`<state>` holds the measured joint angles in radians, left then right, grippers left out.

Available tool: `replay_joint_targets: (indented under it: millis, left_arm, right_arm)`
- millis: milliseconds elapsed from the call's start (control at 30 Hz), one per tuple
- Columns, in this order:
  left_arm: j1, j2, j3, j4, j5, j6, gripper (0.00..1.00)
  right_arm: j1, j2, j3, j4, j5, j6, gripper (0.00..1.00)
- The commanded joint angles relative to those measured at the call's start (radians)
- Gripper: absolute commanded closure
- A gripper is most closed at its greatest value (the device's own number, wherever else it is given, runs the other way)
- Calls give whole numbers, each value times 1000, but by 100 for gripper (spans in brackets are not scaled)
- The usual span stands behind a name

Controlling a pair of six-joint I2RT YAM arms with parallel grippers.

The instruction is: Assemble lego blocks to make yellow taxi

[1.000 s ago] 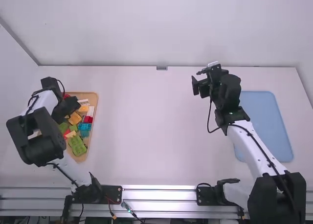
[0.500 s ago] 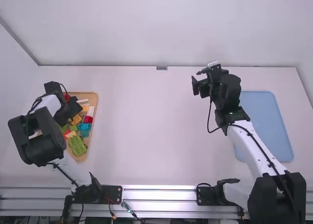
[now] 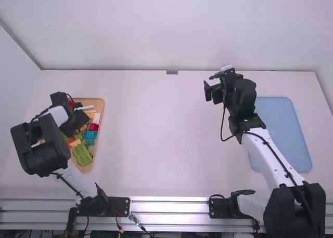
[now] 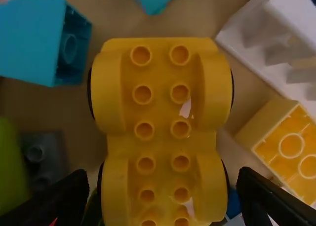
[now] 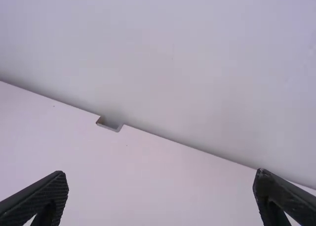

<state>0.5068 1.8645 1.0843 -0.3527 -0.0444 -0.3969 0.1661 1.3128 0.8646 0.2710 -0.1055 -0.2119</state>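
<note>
At the wooden tray (image 3: 88, 167) on the far left, my left gripper (image 3: 82, 119) is low over the bricks, partly hiding them. In the left wrist view, a yellow wheeled car base (image 4: 161, 107) with two rows of studs lies across the middle. My left gripper (image 4: 160, 191) is open, one finger on each side of the base's near end. A yellow brick (image 4: 291, 144) lies beside it, studs down or tilted; I cannot tell which. My right gripper (image 3: 209, 87) is over the table's far right part; in its wrist view the gripper (image 5: 160, 191) is open with nothing between its fingers.
Around the car base are a teal brick (image 4: 29, 41), a white piece (image 4: 274, 43) and a dark brick (image 4: 44, 159). Green pieces (image 3: 82, 154) lie at the tray's near end. A blue mat (image 3: 283, 129) lies beside the right arm.
The left gripper has shifted a little to the right and slightly toward the camera over the tray. The right arm has kept still.
</note>
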Motion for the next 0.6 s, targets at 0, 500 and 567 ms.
replay_joint_targets:
  millis: [0,500,567]
  left_arm:
    - [-1,20,-20,16,3,2,20]
    - [-9,75,-2,44,3,3,46]
    - [-9,75,30,-10,3,1,53]
  right_arm:
    - [3,8,32,3,-3,5,1]
    - [3,8,32,3,-2,5,1]
    - [3,8,32,5,-2,5,1]
